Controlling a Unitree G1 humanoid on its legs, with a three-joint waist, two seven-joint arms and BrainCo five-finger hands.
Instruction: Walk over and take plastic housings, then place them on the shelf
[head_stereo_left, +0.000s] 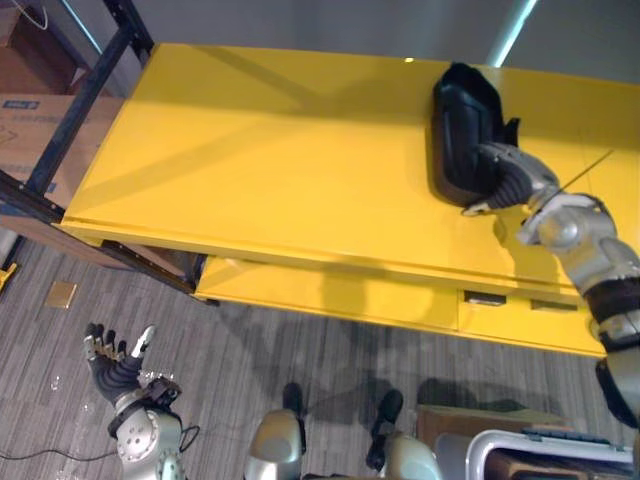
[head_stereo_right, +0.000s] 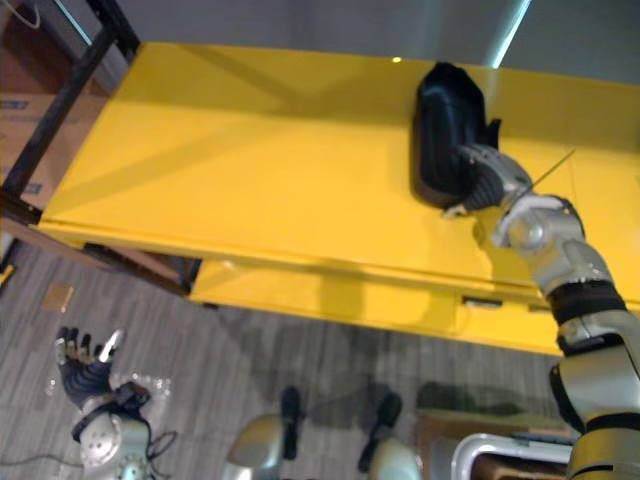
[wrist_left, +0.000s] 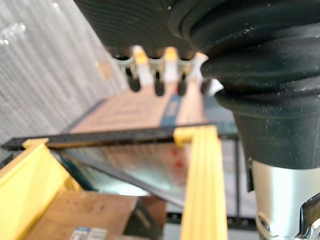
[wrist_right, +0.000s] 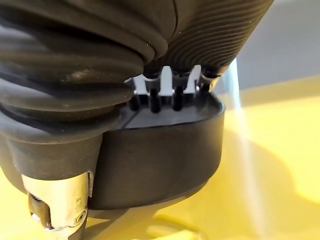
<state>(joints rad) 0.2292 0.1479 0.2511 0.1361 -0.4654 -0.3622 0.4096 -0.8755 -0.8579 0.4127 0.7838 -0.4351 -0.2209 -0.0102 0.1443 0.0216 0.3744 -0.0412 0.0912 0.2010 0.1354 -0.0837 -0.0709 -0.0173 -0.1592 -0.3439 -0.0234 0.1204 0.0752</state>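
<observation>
A black plastic housing (head_stereo_left: 462, 130) lies on the right part of the yellow shelf top (head_stereo_left: 270, 170). My right hand (head_stereo_left: 508, 176) reaches in from the right and is at the housing's near edge, fingers spread over the rim and thumb against the side. In the right wrist view the fingers (wrist_right: 162, 92) rest on the housing (wrist_right: 160, 160), which sits on the yellow surface. My left hand (head_stereo_left: 118, 368) hangs low at the lower left above the floor, open with fingers spread and holding nothing.
A black metal frame (head_stereo_left: 70, 110) and cardboard boxes (head_stereo_left: 25, 125) stand at the shelf's left end. A lower yellow level (head_stereo_left: 400, 300) juts out below the front edge. A crate (head_stereo_left: 540, 450) sits at the lower right on the grey plank floor.
</observation>
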